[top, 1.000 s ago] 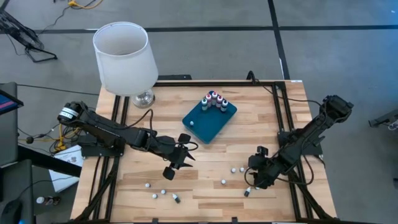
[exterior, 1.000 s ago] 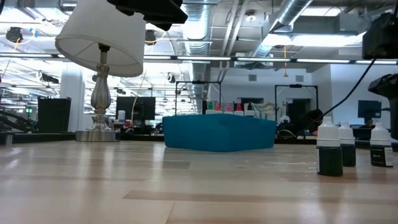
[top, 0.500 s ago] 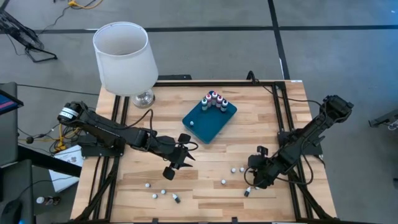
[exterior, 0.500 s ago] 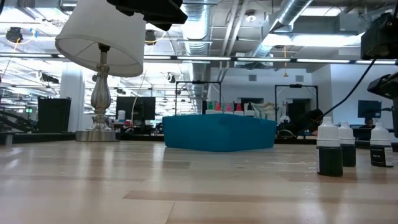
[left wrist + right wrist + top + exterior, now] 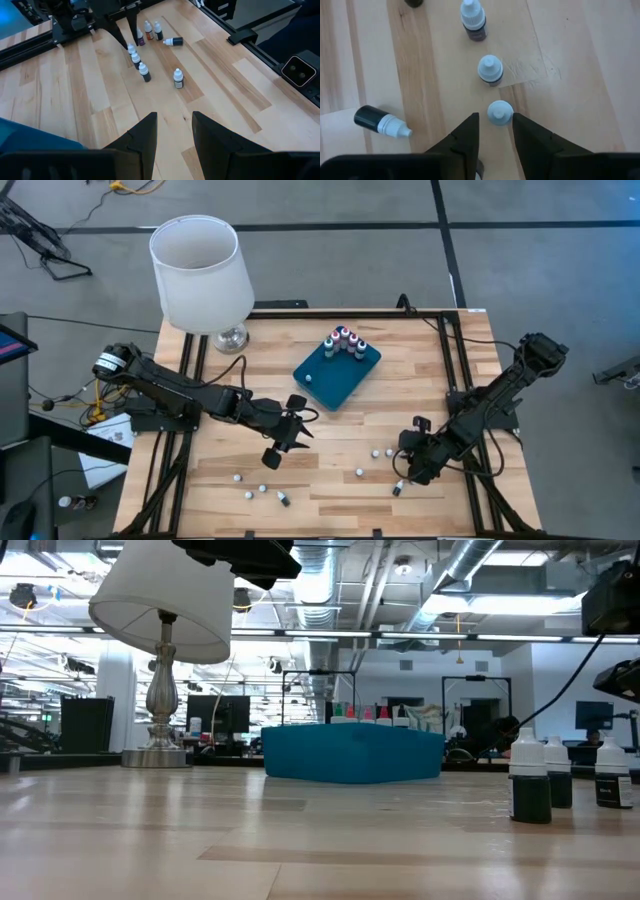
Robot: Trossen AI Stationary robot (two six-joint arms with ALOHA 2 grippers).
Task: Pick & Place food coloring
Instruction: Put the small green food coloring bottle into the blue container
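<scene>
- R gripper (image 5: 494,131) is hanging low over the table's (image 5: 330,480) front-right area, fingers (image 5: 465,135) narrowed around a white-capped bottle (image 5: 499,112); whether pads are actually gripping it, can't tell.
- Rest of the food coloring: two upright bottles (image 5: 490,69) lined up just beyond the target, one tipped-over bottle (image 5: 380,121) lying beside; a few more are scattered along the front edge (image 5: 262,489).
- Several bottles (image 5: 345,340) are already standing in the far corner of the teal tray (image 5: 335,370), table centre-rear.
- L gripper (image 5: 174,131) is waiting mid-table, left of centre, fingers parted w/ narrow gap, holding nothing.
- Lamp (image 5: 200,275) is standing at the rear-left corner.
- Risks: cap looks off-centre btwn the fingers, so the close could pinch only the cap and the bottle slip or tip; neighbours are crowding close, so a lift w/ sideways swing could topple them.
</scene>
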